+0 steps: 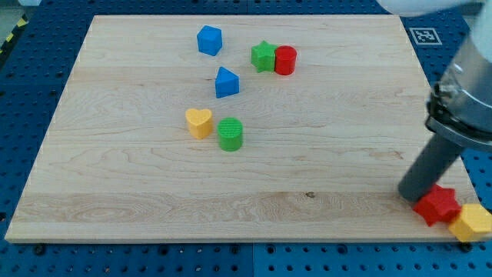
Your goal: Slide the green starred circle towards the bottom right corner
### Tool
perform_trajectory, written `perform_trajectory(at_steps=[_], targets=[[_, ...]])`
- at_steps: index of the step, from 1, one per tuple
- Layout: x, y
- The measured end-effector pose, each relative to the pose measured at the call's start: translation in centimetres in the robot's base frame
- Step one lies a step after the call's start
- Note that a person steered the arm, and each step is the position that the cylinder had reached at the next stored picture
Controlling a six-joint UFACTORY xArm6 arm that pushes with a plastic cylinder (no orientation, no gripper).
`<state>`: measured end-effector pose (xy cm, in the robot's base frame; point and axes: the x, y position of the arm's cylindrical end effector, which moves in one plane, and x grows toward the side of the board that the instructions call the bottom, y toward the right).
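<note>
The green cylinder [230,134] stands near the board's middle, touching or almost touching the yellow heart [199,122] on its left. A green star [263,56] sits near the view's top, pressed against a red cylinder [285,60]. My rod comes down at the view's right; my tip [413,194] rests at the board's bottom right edge, just left of a red star [438,205]. The tip is far right of and below the green cylinder.
A blue cube [209,40] sits near the view's top and a blue wedge-like block [226,82] lies below it. A yellow block [473,222] lies on the board's bottom right corner beside the red star. The wooden board [115,192] lies on a blue base.
</note>
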<state>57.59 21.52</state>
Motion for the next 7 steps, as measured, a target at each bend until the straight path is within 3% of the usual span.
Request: perform_trajectory(at_steps=[2,5,7], targets=[[-0.9,-1.2],[-14.3,-18.5],[-16.4,-22.1]])
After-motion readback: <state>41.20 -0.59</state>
